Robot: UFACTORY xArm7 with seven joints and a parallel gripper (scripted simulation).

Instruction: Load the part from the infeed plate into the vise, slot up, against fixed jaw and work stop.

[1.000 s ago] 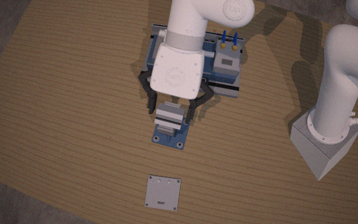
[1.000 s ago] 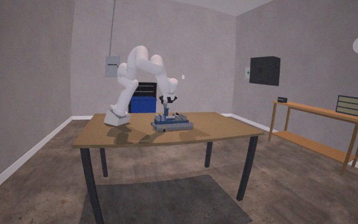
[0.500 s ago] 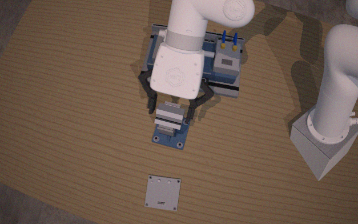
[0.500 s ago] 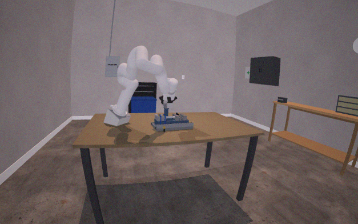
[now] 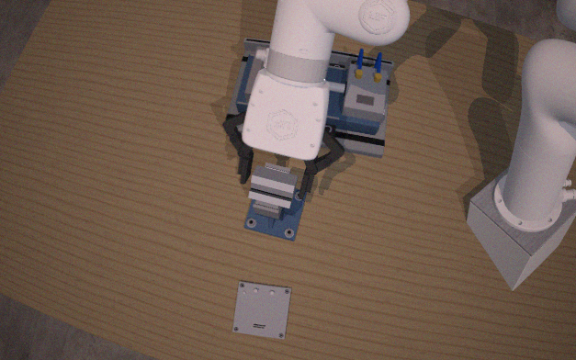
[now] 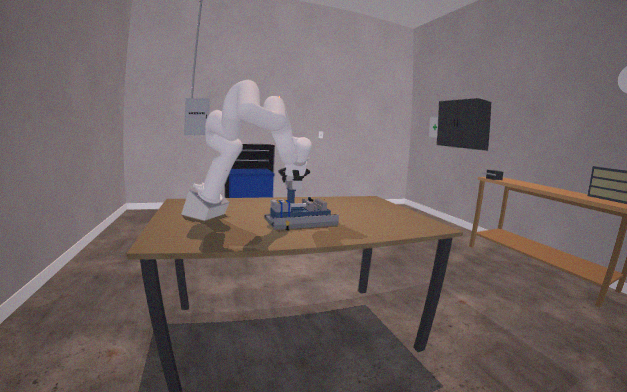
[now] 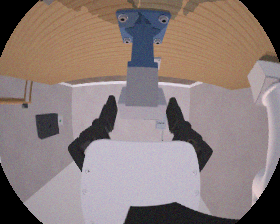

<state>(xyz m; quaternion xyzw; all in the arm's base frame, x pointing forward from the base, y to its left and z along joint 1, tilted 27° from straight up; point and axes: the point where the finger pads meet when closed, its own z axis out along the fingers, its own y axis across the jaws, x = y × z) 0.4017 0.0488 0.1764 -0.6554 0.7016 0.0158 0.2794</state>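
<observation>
Most of the vise (image 5: 363, 133) is hidden under the white wrist of the arm in the top view, so its jaws and the work stop cannot be made out. The gripper (image 5: 275, 176) stands wide open with one dark finger (image 5: 244, 167) on each side of the part (image 5: 272, 187) and holds nothing. The part lies in the V-block (image 5: 271, 226), well apart from the bare infeed plate (image 5: 262, 310), with its long axis running across between the fingers; I cannot tell which way its slot faces.

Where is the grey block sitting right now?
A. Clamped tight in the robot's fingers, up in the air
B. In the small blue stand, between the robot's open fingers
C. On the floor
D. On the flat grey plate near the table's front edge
B: seen from above, the grey block rests in the small blue stand, and the open gripper straddles it without gripping.
</observation>
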